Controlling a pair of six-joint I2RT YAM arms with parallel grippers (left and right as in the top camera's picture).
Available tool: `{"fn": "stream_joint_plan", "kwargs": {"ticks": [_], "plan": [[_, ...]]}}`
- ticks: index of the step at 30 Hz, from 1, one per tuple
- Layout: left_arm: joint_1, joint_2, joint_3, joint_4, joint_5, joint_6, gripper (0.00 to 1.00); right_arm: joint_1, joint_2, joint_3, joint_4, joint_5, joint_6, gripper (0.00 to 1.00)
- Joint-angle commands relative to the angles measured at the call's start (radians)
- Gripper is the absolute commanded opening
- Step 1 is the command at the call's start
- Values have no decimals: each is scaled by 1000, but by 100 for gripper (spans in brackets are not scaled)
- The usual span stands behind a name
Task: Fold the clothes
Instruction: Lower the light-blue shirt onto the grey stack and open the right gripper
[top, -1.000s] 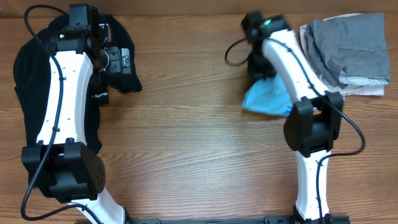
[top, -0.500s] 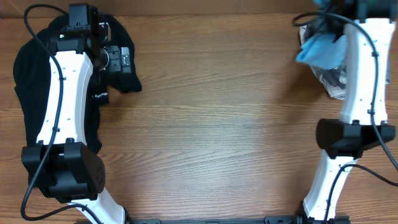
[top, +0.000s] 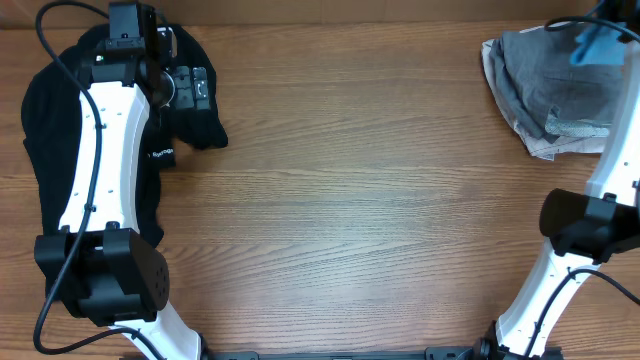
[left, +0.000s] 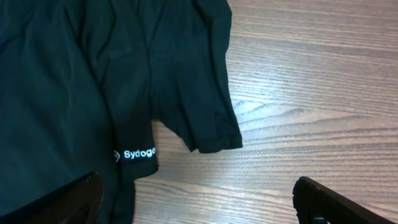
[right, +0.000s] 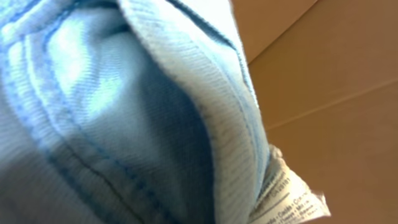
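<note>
Up at one o'clock, the light blue T-shirt (top: 598, 45) hangs bunched in the clenched right gripper, over a grey pile (top: 555, 85). At ten o'clock the left gripper (left: 199, 202) hovers released above the black shirt (left: 74, 74)

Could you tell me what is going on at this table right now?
Two robot arms are handling clothes for folding. The right arm appears to hold a bunched blue T-shirt up at the far right corner, above a gray pile. The left gripper hovers with fingers open over a black shirt lying crumpled on the table.
</note>
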Motion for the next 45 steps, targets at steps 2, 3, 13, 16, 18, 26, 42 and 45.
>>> {"fn": "stream_joint_plan", "kwargs": {"ticks": [2, 3, 13, 16, 18, 26, 42, 45], "plan": [[5, 9, 19, 23, -2, 14, 100, -66, 44, 36, 60, 18, -139, 4], [5, 9, 19, 29, -2, 11, 100, -74, 56, 36, 64, 18, -154, 4], [5, 9, 19, 69, 7, -23, 100, -148, 212, 34, 68, -9, -182, 4], [5, 9, 19, 73, 6, -39, 100, -137, 235, 22, 49, -79, -183, 4], [5, 9, 19, 73, 6, -42, 100, -115, 246, 13, 24, -93, -204, 4], [5, 10, 19, 75, 6, -42, 100, 29, 267, -65, -61, -98, -212, 4], [5, 22, 19, 71, 6, -42, 100, 100, 154, 0, -68, -100, 189, 100], [5, 32, 19, 69, 6, -42, 100, 86, 124, 6, -45, -108, 245, 100]]}}
